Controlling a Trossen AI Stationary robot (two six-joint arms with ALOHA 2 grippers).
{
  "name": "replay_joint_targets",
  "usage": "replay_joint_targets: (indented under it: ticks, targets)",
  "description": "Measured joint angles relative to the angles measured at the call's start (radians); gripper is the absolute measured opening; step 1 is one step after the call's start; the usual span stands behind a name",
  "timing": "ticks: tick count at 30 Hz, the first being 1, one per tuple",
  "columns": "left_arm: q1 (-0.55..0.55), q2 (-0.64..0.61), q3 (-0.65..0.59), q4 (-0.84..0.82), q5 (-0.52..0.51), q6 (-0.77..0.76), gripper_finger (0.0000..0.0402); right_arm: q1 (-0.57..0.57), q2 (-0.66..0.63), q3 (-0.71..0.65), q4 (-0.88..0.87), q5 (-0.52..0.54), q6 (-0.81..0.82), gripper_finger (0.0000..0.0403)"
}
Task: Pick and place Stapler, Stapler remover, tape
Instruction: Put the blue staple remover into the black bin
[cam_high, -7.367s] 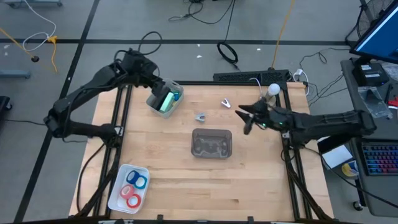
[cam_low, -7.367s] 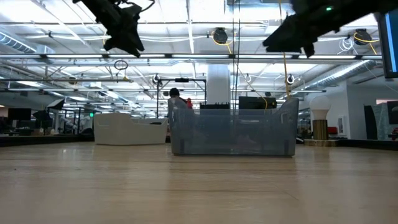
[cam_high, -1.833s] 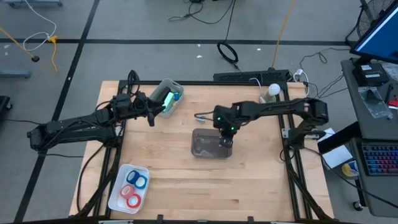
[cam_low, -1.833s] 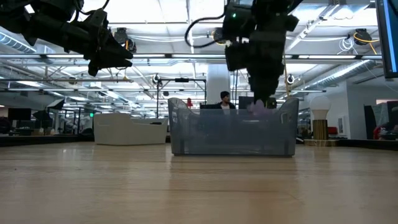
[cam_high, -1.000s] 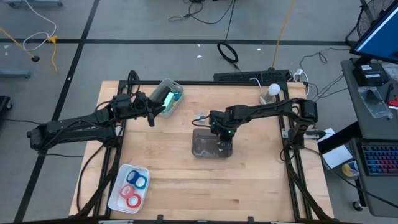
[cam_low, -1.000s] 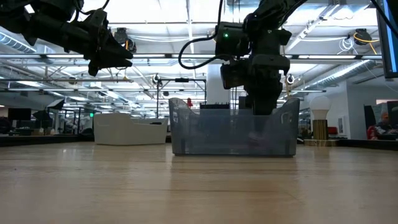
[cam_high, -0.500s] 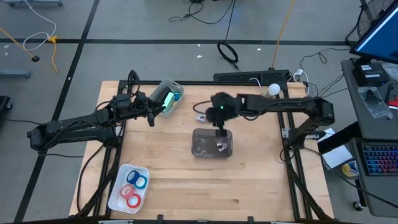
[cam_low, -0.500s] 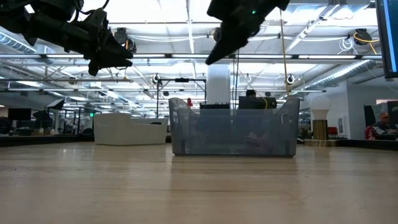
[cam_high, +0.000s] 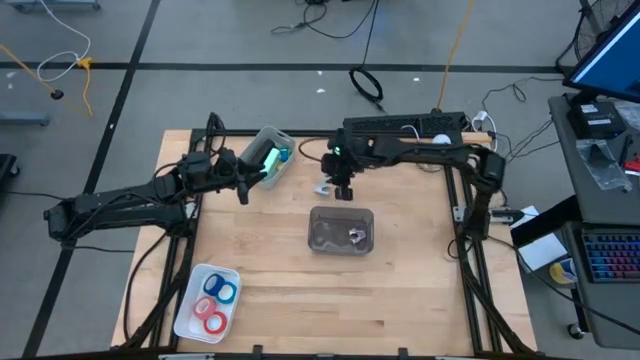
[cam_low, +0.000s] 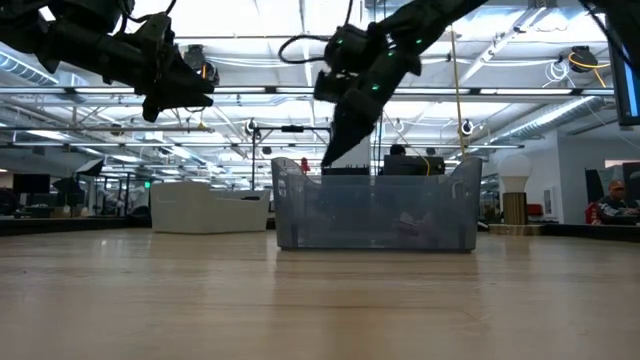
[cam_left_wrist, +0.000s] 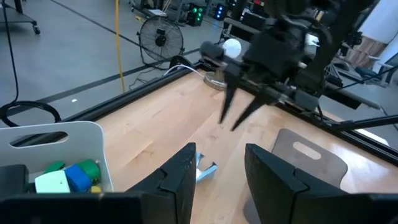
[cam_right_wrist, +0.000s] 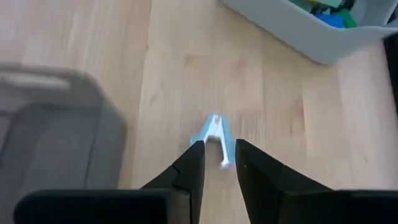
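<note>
A light-blue staple remover (cam_right_wrist: 214, 138) lies flat on the wooden table just beyond the far side of the clear grey bin (cam_high: 341, 215). My right gripper (cam_right_wrist: 219, 152) hovers open above it, slanting down, and touches nothing. Another small pale remover (cam_high: 355, 236) lies inside the bin. Tape rolls, red (cam_high: 211, 321) and blue (cam_high: 222, 291), lie in a white tray (cam_high: 188, 312) at the near left. My left gripper (cam_left_wrist: 217, 168) waits open and empty near the far left, pointing toward the remover (cam_left_wrist: 204, 171). The stapler is hidden.
A white bin (cam_high: 258, 172) with green and blue pieces stands at the far left, beside my left gripper. Black frame rails (cam_high: 466, 250) run along the table's left and right edges. Bare wood lies in front of the grey bin.
My right gripper has risen out of the grey bin, leaving the small pale remover on its floor. It has gone toward the far edge and the left, turning as it went. It now slants down over the light-blue remover.
</note>
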Motion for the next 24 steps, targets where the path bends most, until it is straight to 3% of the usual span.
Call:
replay_joint_targets:
  ticks: [10,18,24]
  targets:
    - [0.0,0.0,0.0,0.006,0.001,-0.001,0.0136,-0.063,0.21,0.294,-0.272,-0.113,0.021,0.0111]
    - [0.0,0.0,0.0,0.006,0.001,-0.007,0.0136,-0.063,0.321,0.4,-0.342,-0.105,0.052,0.0156]
    - [0.0,0.0,0.0,0.006,0.0,-0.006,0.0136,-0.064,0.341,0.41,-0.341,-0.003,0.078,0.0196]
